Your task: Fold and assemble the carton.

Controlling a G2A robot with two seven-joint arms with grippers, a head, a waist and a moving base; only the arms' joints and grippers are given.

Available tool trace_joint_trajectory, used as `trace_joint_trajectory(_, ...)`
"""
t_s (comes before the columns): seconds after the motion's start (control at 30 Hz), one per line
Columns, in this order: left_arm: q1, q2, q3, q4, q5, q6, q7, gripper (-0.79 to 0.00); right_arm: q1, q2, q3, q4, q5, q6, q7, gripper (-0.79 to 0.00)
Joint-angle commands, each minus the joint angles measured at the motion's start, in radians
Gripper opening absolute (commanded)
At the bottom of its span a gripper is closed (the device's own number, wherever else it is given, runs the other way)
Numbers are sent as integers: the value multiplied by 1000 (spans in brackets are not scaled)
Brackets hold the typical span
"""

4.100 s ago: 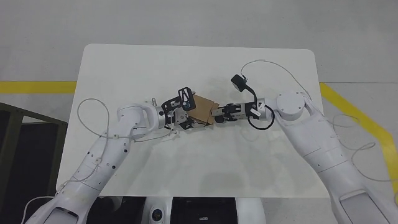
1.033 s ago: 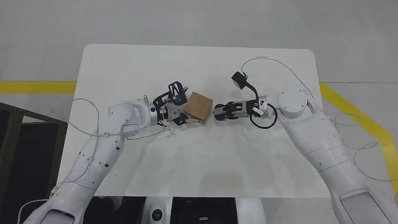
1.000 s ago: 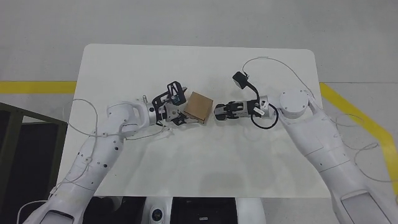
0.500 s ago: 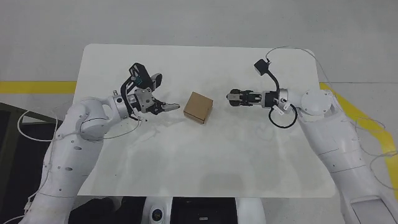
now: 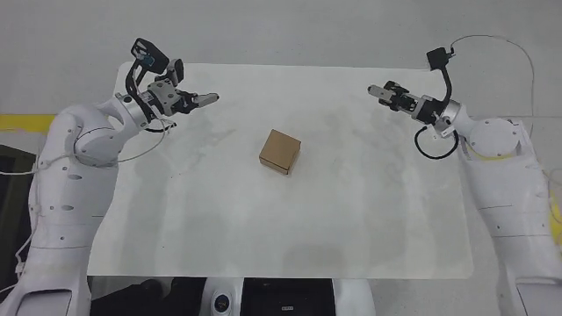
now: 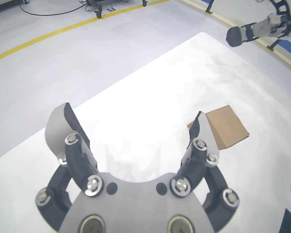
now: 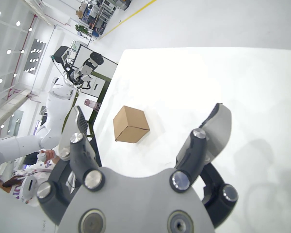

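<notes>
The brown carton [image 5: 280, 151] stands closed as a small box in the middle of the white table [image 5: 351, 219], touched by nothing. It also appears in the left wrist view as the carton [image 6: 226, 127] and in the right wrist view as the carton [image 7: 130, 127]. My left gripper [image 5: 209, 99] hovers open over the far left corner of the table, well away from the carton, with nothing between its fingers [image 6: 71, 120]. My right gripper [image 5: 376, 91] is open and empty near the far right corner, its fingers [image 7: 220, 115] spread wide.
Yellow floor lines [image 5: 26, 121] run beside the table. Loose cables [image 5: 500, 44] hang off the right arm. The table's right edge [image 5: 457, 167] and left edge [image 5: 105, 167] lie close to the two arms.
Both grippers have let go of the carton and drawn back to the far corners of the table, the left one to the left, the right one to the right. The carton stays in the middle.
</notes>
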Motion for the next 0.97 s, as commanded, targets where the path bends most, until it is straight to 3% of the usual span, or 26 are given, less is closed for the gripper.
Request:
trace_joint_trajectory(0.0, -33, 3, -7, 33, 6, -2, -1, 0, 5, 5, 19, -3, -41, 14, -39, 0)
trace_joint_trajectory(0.37, -114, 15, -5, 122, -7, -27, -45, 0, 24, 27, 79, -26, -141, 39, -75, 0)
trace_joint_trajectory(0.93, -114, 21, -15, 133, -26, -26, -54, 0, 23, 31, 81, -34, -175, 81, -95, 0)
